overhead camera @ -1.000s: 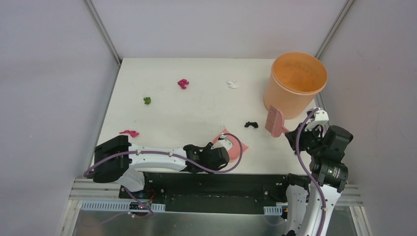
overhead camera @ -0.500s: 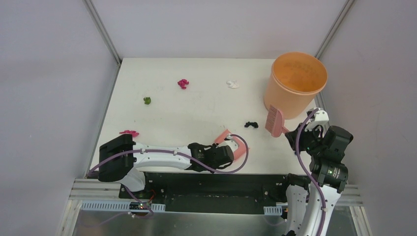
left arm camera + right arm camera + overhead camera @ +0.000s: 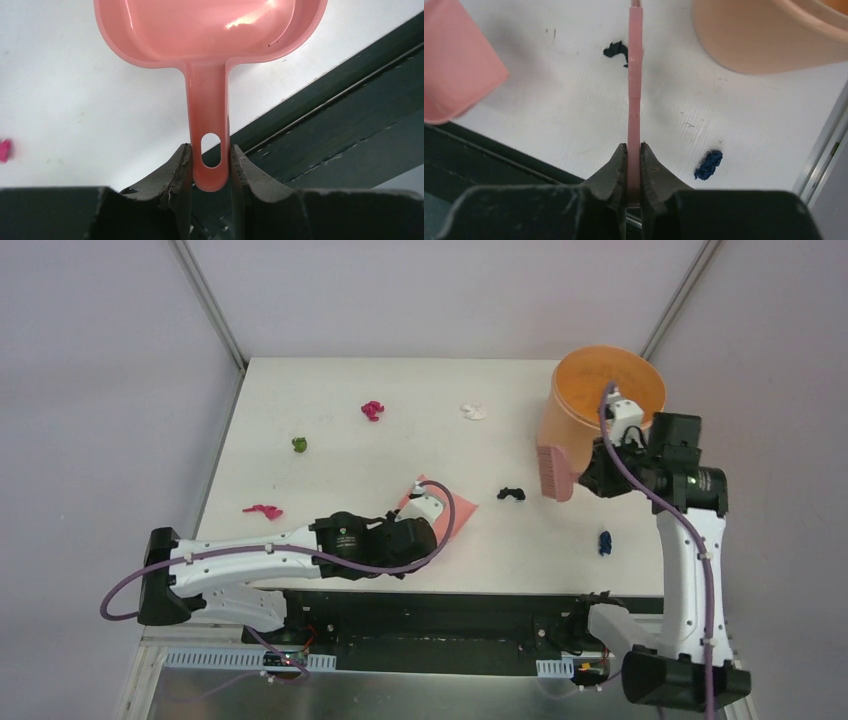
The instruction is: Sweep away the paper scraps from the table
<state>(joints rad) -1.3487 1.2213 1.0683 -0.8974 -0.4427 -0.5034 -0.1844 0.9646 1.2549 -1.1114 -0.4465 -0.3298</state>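
Top external: your right gripper [image 3: 634,150] clamps the brush [image 3: 553,472], now raised beside the bucket [image 3: 565,435]; left gripper [image 3: 210,150] clamps the dustpan [image 3: 210,30], shifted left; paper scraps [image 3: 511,493] lie scattered across desk [image 3: 400,460], sweep not begun

The paper scraps [image 3: 372,410] lie scattered over the table [image 3: 400,455], bucket [image 3: 572,415] at its far right, dustpan [image 3: 463,506] near the front middle.

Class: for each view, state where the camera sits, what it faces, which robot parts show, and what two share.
Top external: high behind, looking down onto white table; both arms show.
Left wrist: faces pink plastic dustpan in left gripper.
Right wrist: faces pink hand brush in right gripper.
Shared, right wrist and top: dark blue paper scrap.
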